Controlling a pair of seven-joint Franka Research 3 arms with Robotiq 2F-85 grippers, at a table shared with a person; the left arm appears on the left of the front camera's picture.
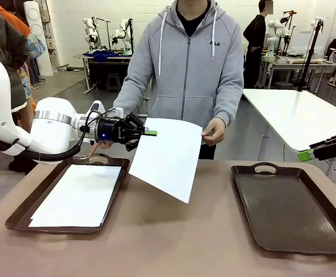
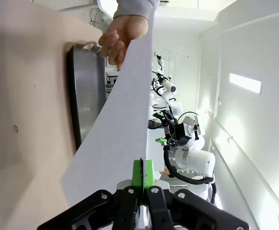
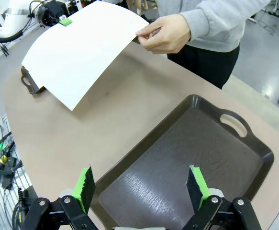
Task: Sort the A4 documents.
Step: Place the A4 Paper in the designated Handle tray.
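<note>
Table [image 1: 173,231] brown, trays [image 1: 291,210] dark, room white.

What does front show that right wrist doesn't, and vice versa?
Front alone: the left tray with a white sheet lying in it, and the person's torso behind the table.

Right wrist alone: the right pincer from above, green pads apart, open over the bare right tray.

Both: the held sheet in mid-air, the left pincer shut on one edge and the person's hand pinching the opposite edge.
</note>
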